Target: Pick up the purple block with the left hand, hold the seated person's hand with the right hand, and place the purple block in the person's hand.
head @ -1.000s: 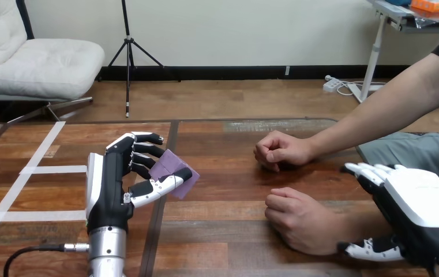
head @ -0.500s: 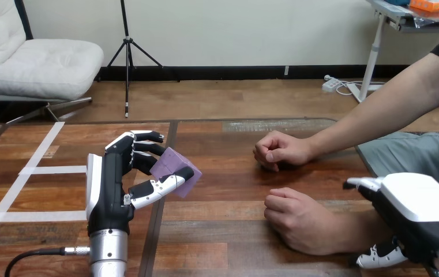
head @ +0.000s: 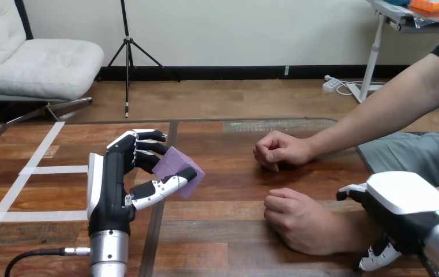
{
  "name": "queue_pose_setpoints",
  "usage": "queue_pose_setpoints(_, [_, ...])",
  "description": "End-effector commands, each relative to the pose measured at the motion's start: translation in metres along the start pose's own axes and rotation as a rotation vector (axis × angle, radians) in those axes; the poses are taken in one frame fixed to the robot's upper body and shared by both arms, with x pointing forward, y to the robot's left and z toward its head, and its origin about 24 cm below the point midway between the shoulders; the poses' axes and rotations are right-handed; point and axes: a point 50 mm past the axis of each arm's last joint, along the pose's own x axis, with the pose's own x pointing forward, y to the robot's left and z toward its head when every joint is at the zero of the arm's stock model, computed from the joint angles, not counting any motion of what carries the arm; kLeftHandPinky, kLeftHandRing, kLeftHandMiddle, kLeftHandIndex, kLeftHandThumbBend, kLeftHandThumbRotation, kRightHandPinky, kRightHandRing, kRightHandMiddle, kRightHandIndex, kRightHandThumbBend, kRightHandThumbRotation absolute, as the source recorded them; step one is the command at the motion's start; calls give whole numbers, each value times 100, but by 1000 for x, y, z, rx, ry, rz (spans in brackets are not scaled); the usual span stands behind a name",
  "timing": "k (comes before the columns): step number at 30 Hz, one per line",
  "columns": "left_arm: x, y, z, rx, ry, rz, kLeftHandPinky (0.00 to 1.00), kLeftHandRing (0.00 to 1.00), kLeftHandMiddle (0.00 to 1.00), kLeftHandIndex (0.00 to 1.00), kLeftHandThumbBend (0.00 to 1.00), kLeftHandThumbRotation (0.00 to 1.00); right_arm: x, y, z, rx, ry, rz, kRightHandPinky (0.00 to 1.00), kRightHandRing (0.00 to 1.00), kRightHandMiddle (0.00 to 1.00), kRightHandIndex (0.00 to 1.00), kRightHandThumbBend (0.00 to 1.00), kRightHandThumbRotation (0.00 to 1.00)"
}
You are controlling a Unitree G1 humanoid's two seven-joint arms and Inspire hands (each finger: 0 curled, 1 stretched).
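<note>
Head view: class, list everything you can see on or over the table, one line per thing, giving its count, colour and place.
table: one, brown wood, across the view's lower part.
tape strips: several, white, stuck flat on the table's left part.
purple block: one, purple, off the table, pinched in the left hand.
person's hands: two, both closed and resting on the table right of the middle, one farther, one nearer.
left hand: one, black and white, left of the middle, thumb and fingers curled round the purple block.
right hand: one, black and white, at the lower right, over the wrist of the person's nearer hand.
</note>
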Motion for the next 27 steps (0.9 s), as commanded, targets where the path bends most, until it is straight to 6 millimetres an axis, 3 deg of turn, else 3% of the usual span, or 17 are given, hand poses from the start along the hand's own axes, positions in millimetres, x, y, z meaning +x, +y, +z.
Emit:
queue_pose_setpoints(1, [15,2,18,-35,-103,31,40,43,50,56,74,2,10,-21,1,-71,7,-35,88,86,86,84,84,11])
queue_pose_setpoints(19, [13,2,20,-39,-112,25,40,43,49,56,74,3,29,-14,-1,-122,31,37,83,82,83,81,84,7])
queue_pose_setpoints(27, [14,3,20,-33,-119,26,40,43,50,56,73,3,34,-12,-1,-156,31,66,82,81,81,79,79,3])
